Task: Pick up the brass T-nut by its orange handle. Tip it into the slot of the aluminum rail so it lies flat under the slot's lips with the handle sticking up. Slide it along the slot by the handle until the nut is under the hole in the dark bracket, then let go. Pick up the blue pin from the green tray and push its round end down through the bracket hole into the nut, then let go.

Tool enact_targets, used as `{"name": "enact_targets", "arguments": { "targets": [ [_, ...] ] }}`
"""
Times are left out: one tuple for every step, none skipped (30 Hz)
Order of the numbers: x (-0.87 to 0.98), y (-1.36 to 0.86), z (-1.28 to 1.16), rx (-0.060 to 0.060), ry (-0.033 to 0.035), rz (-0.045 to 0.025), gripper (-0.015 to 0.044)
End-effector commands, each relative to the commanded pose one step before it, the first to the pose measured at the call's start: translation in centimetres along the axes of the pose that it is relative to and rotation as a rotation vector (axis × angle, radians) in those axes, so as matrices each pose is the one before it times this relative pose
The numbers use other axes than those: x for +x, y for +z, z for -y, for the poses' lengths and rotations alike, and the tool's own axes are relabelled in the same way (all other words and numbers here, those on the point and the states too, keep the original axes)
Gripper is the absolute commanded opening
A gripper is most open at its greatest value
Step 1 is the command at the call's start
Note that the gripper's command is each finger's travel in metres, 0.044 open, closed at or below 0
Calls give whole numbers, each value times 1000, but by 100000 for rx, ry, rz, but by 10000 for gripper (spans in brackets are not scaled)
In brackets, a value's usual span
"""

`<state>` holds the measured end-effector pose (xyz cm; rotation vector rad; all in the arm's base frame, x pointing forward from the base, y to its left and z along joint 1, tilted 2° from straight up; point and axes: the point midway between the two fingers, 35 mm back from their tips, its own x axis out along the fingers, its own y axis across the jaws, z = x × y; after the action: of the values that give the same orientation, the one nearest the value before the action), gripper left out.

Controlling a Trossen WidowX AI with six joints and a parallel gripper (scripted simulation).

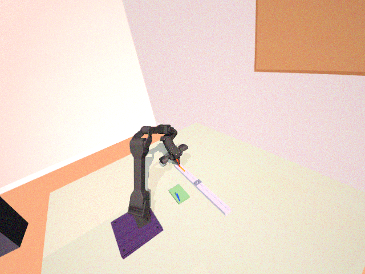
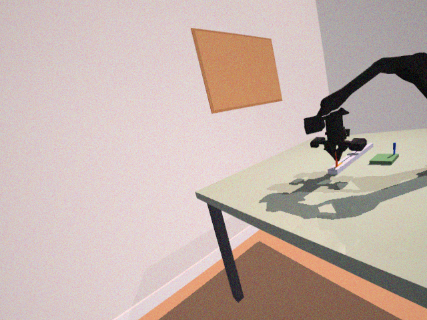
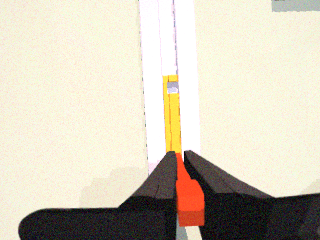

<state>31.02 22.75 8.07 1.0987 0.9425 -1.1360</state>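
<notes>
My gripper (image 1: 178, 165) (image 2: 337, 161) (image 3: 179, 158) is shut on the orange handle (image 2: 336, 161) (image 3: 190, 200), which sticks up between the fingertips. The brass T-nut (image 1: 182, 169) (image 3: 172, 120) lies lengthwise along the slot, near one end of the aluminum rail (image 1: 212, 198) (image 2: 368, 147) (image 3: 153, 75). Whether it is fully under the lips I cannot tell. The dark bracket (image 1: 197, 182) (image 2: 352, 153) sits across the rail, apart from the nut. The blue pin (image 1: 178, 197) (image 2: 393, 148) stands in the green tray (image 1: 184, 195) (image 2: 379, 159).
The arm's purple base plate (image 1: 138, 240) is on the table, with the green tray between it and the rail. The rail runs on past the bracket to its far end. A cork board (image 1: 309, 35) (image 2: 241, 69) hangs on the wall.
</notes>
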Motion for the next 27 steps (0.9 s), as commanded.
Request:
{"name": "enact_targets", "arguments": {
  "targets": [
    [120, -137, -72, -892, -1374, -117, -150],
    [1, 0, -13, -44, -182, -3, -150],
    [1, 0, -13, -43, -182, -4, -150],
    [1, 0, -13, -43, -181, -3, -150],
    [1, 0, -12, -43, -180, -3, -150],
    [1, 0, -12, -43, -180, -3, -150],
    [1, 0, -12, -43, -180, -3, -150],
    [1, 0, -12, -43, -179, -3, -150],
    [1, 0, -12, -43, -179, -3, -150],
    [1, 0, -13, -44, -184, -3, -150],
    [1, 0, -13, -44, -185, -3, -150],
    [1, 0, -13, -44, -183, -2, -150],
    [1, 0, -13, -43, -183, -3, -150],
    [1, 0, -13, -43, -181, -2, -150],
    [1, 0, -13, -43, -181, -2, -150],
    [1, 0, -13, -43, -181, -3, -150],
    [1, 0, -13, -43, -181, -3, -150],
    [1, 0, -12, -43, -181, -3, -150],
    [1, 0, -12, -42, -181, -3, -150],
    [1, 0, -12, -42, -181, -3, -150],
    [1, 1, -12, -42, -181, -4, -150],
    [0, 0, -2, -7, -29, -1, -150],
    [1, 0, -4, -14, -59, -2, -150],
    [1, 0, -7, -20, -85, -2, -150],
    [1, 0, -9, -27, -112, -2, -150],
    [2, 0, -11, -33, -139, -3, -150],
    [2, 0, -13, -39, -162, -3, -150]
  ]
}}
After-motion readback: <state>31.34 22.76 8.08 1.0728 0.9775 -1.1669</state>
